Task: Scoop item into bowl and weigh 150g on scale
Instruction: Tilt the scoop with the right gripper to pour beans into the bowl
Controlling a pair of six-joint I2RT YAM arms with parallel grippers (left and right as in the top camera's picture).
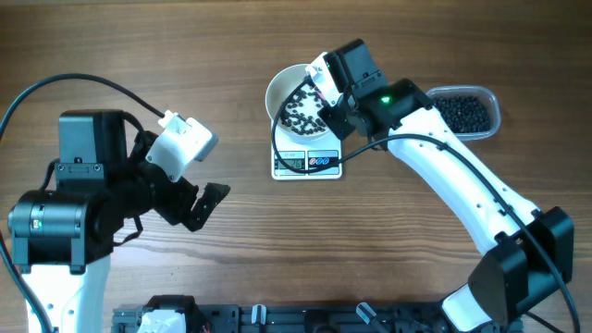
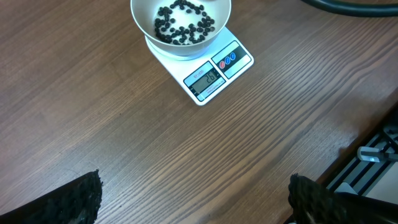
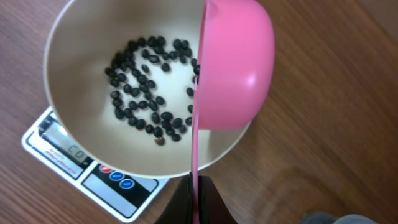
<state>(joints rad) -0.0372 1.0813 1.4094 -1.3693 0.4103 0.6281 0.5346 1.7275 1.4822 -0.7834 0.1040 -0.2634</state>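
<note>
The white bowl [image 1: 277, 88] [image 2: 146, 15] [image 3: 81, 56] stands on the white scale [image 1: 307, 162] [image 2: 214, 78] [image 3: 74, 158], whose display is lit. Black beans, the item [image 1: 301, 113] [image 2: 180, 25] [image 3: 140, 81], lie scattered over the bowl's bottom. My right gripper [image 3: 194, 186] [image 1: 338, 104] is shut on the thin handle of a pink scoop [image 3: 236, 68]. The scoop is tipped on its side over the bowl's right rim, and its inside is hidden. My left gripper [image 1: 203, 208] [image 2: 194, 186] hovers open over bare wood to the left of the scale, holding nothing.
A clear plastic tub [image 1: 467, 111] of the same black beans sits at the back right, behind the right arm. A black rail [image 1: 277, 319] runs along the table's front edge. The right arm's cable [image 1: 351, 153] hangs just above the scale.
</note>
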